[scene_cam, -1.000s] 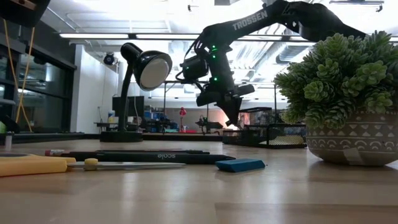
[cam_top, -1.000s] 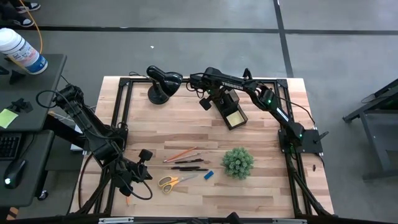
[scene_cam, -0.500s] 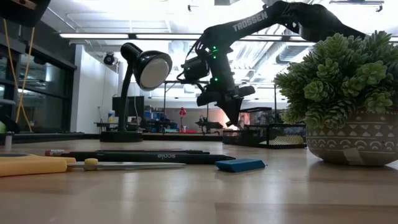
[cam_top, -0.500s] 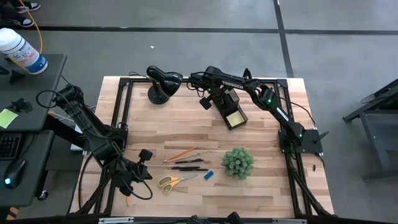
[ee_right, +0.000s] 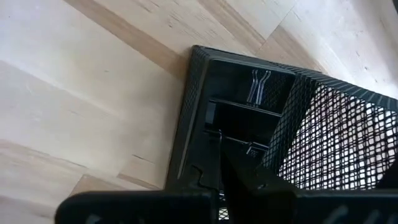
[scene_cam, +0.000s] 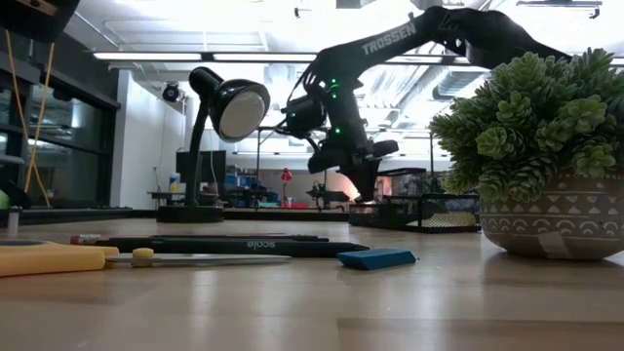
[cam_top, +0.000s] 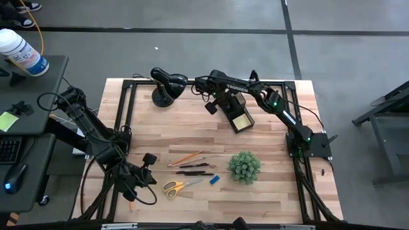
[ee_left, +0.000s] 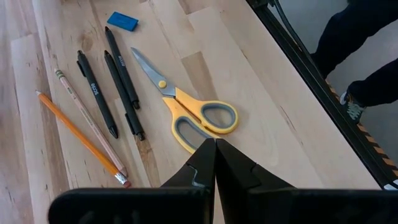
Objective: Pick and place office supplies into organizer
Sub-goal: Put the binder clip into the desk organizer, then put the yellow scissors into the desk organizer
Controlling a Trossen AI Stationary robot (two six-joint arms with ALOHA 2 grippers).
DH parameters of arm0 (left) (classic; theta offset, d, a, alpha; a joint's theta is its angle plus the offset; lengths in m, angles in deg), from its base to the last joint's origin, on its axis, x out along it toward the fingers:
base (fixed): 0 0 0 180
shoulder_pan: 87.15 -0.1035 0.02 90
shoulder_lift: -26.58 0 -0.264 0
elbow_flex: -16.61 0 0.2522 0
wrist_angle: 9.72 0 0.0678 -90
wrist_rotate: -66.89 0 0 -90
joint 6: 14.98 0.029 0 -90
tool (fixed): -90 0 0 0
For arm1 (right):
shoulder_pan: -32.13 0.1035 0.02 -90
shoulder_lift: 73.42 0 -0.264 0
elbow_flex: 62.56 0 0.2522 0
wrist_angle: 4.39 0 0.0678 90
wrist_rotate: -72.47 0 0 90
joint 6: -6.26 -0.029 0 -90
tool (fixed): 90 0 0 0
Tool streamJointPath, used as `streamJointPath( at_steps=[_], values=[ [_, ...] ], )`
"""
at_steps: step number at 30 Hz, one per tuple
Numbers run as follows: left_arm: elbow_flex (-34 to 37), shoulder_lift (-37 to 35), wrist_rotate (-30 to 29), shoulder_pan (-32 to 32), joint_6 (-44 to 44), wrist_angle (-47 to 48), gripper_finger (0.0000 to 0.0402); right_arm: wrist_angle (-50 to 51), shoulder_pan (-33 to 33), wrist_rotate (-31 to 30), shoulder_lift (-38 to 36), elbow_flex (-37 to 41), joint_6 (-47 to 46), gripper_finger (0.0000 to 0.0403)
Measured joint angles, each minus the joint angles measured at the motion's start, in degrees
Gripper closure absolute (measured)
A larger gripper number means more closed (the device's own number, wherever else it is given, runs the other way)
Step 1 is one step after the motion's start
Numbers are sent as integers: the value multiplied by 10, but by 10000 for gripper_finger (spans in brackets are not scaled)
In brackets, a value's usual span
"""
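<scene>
The black mesh organizer (cam_top: 249, 115) stands at the far middle of the table with a yellow sticky-note pad (cam_top: 241, 121) in its tray. My right gripper (ee_right: 219, 135) is shut, points down and hangs over a small compartment at the organizer's (ee_right: 186, 118) end; whether it touches I cannot tell. Yellow-handled scissors (ee_left: 193, 115), two pencils (ee_left: 81, 134), black pens (ee_left: 118, 81) and a small blue item (ee_left: 122, 21) lie flat on the table near the front. My left gripper (ee_left: 215, 144) is shut and empty, well above the table, to the left of the scissors' handles.
A black desk lamp (cam_top: 167, 84) stands at the far left of the organizer. A green spiky plant in a pot (cam_top: 245, 166) sits right of the loose supplies. Binder clips (ee_right: 260, 81) lie in the organizer's compartment. Bare wood lies between the supplies and the organizer.
</scene>
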Motion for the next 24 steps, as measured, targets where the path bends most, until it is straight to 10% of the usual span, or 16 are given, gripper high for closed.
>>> streamJointPath(
  at_steps=[24],
  values=[
    [0, 0, 0, 0, 1, 2, 401, 0, 24, -24, -22, 0, 16, 318]
  ],
)
